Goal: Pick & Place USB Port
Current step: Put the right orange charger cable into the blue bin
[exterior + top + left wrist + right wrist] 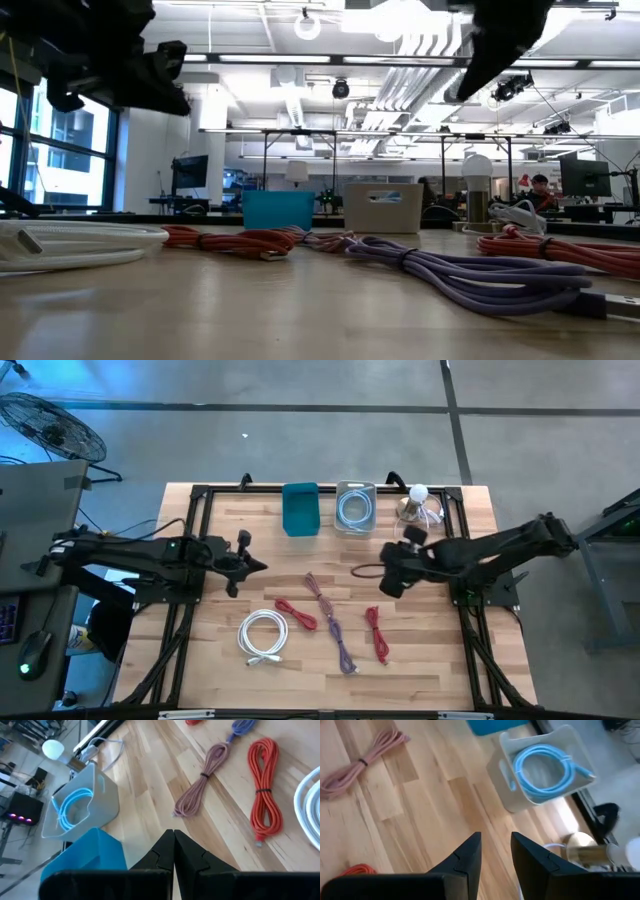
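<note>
Several coiled USB cables lie flat on the wooden table: a white one (262,635), a red one (295,612), a pinkish-brown one (320,592), a purple one (341,642) and a second red one (377,632). A light blue cable (545,766) sits coiled inside the grey bin (354,508). Beside it stands the blue bin (300,508). My left gripper (245,565) hovers left of the cables, shut on nothing (174,840). My right gripper (395,572) hovers right of the pinkish-brown cable, open and holding nothing (496,840).
A small lamp with a white bulb (418,498) stands at the far right corner next to the grey bin. A black frame rail (200,540) borders the table's sides. Bare wood lies between the two grippers and the bins (320,555).
</note>
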`<action>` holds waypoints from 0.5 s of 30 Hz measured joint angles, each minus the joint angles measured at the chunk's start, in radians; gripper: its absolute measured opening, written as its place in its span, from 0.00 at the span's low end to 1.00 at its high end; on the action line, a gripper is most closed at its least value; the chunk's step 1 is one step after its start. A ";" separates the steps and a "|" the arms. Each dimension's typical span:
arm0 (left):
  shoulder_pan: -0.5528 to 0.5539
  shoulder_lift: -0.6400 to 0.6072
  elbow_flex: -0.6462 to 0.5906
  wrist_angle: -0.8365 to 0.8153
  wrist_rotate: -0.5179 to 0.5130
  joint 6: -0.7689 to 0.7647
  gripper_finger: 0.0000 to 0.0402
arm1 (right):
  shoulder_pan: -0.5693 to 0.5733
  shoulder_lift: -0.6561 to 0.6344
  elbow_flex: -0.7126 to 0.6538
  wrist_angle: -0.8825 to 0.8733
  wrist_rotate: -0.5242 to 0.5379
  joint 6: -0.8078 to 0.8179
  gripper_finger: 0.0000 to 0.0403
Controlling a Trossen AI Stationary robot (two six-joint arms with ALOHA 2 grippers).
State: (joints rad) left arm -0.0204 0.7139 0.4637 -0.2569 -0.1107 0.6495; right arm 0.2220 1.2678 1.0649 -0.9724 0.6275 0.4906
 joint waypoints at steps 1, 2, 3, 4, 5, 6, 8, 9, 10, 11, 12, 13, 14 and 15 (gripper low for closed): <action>0.000 0.016 0.000 0.017 0.005 0.001 0.00 | 0.020 -0.016 0.000 -0.017 0.019 0.030 0.24; 0.000 0.031 0.000 0.029 0.019 0.007 0.00 | 0.041 -0.033 0.000 -0.031 0.036 0.058 0.24; 0.000 0.045 0.000 0.036 0.032 0.015 0.00 | 0.062 -0.048 0.000 -0.040 0.053 0.083 0.24; 0.000 0.057 0.000 0.045 0.044 0.026 0.00 | 0.083 -0.061 0.000 -0.046 0.071 0.103 0.24; 0.000 0.069 0.000 0.061 0.051 0.030 0.00 | 0.105 -0.075 0.000 -0.047 0.088 0.117 0.24; 0.000 0.078 0.000 0.078 0.054 0.034 0.00 | 0.127 -0.088 0.000 -0.046 0.105 0.132 0.24; 0.000 0.091 0.000 0.094 0.065 0.039 0.00 | 0.169 -0.111 -0.001 -0.045 0.137 0.141 0.24; 0.000 0.095 0.000 0.095 0.071 0.048 0.00 | 0.191 -0.125 -0.009 -0.036 0.156 0.142 0.24; 0.000 0.099 0.000 0.099 0.073 0.051 0.00 | 0.211 -0.144 -0.025 -0.024 0.176 0.142 0.24; 0.000 0.101 0.000 0.103 0.076 0.053 0.00 | 0.229 -0.166 -0.047 -0.017 0.196 0.150 0.24; 0.000 0.101 0.000 0.103 0.076 0.053 0.00 | 0.246 -0.190 -0.075 -0.011 0.220 0.166 0.24; 0.000 0.101 0.000 0.103 0.076 0.053 0.00 | 0.262 -0.220 -0.108 -0.008 0.243 0.193 0.24; 0.000 0.101 0.000 0.103 0.076 0.053 0.00 | 0.276 -0.253 -0.146 -0.008 0.264 0.225 0.24; 0.000 0.101 0.000 0.103 0.078 0.053 0.00 | 0.291 -0.289 -0.188 -0.003 0.281 0.254 0.24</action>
State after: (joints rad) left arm -0.0204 0.8150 0.4637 -0.1537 -0.0329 0.7025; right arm 0.5126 0.9791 0.8769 -0.9756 0.9090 0.7445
